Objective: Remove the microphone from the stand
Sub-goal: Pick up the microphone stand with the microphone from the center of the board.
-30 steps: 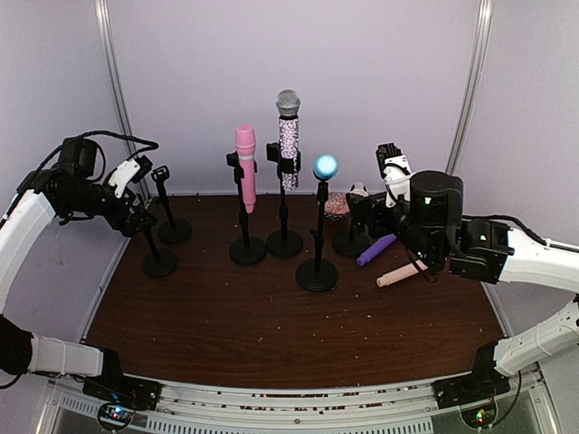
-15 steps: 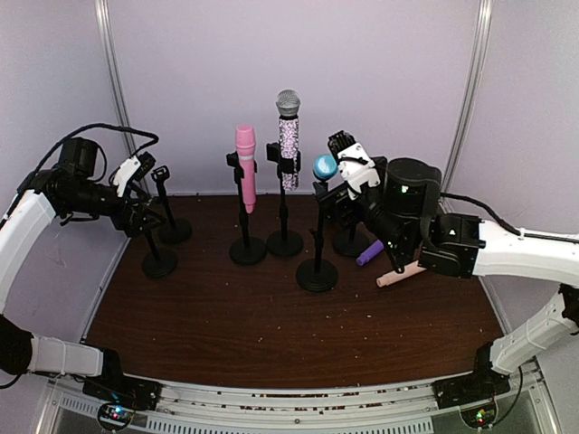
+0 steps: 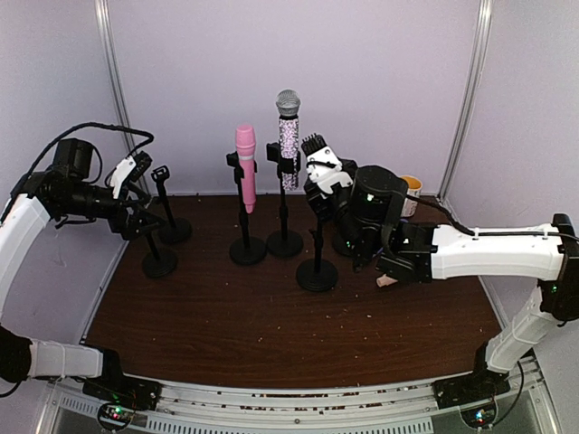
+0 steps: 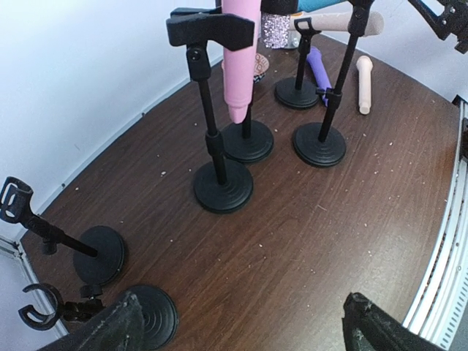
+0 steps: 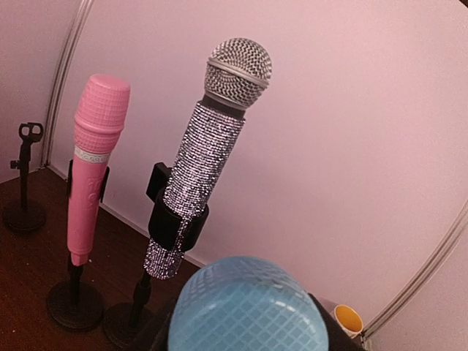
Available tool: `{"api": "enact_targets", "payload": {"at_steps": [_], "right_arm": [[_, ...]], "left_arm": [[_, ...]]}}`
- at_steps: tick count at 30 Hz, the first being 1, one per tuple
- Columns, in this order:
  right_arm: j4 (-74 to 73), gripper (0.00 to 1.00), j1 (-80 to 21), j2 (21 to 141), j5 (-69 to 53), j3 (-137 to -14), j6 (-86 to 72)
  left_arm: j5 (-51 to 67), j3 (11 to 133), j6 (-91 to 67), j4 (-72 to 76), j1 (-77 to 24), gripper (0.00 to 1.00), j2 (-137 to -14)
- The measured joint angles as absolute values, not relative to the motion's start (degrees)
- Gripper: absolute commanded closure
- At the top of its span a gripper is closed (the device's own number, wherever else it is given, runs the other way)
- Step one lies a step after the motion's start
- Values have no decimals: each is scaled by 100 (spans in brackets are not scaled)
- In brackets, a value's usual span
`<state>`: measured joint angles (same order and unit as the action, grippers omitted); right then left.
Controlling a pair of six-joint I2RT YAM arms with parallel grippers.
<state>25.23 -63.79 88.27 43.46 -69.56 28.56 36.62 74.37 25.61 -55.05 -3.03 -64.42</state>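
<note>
Right of centre on the brown table (image 3: pixel 271 334), your right gripper (image 3: pixel 324 172) is up at the top of the near stand (image 3: pixel 317 258), exactly where the blue-headed microphone (image 5: pixel 245 307) sits in its clip. From above, the gripper covers that microphone's head completely. Your right wrist view shows the blue mesh head filling the bottom of the frame, with dark gripper parts just beside it on both sides. You cannot tell from either view whether the jaws are pressed on it or only standing around it. The microphone is on its stand.

To the left of it, the glitter microphone (image 3: pixel 289 140) and the pink microphone (image 3: pixel 245 167) both stand upright in their own clips, the glitter one farther back. A yellow cup (image 3: pixel 412 184) sits at the far right by the wall, behind your right arm. Your left wrist view also shows a purple rod (image 4: pixel 318 66) and a beige rod (image 4: pixel 363 82) lying flat on the table at the far right, near the base of another stand.

At the left side, your left gripper (image 3: pixel 137 194) hangs in the air with its fingers (image 4: pixel 110 329) wide apart and nothing between them, just beside two empty stands (image 3: pixel 170 203).
</note>
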Motion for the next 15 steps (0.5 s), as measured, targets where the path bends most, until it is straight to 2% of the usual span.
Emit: {"api": "enact_targets", "payload": {"at_steps": [7, 15], "right_arm": [[2683, 79, -6388, 8884, 4497, -6971, 2950], [2620, 87, -6471, 8525, 3892, -6718, 2532]], "left_arm": [[3743, 7439, 2561, -5537, -303, 3, -6392], [3752, 7439, 2587, -5561, -303, 3, -6340]]}}
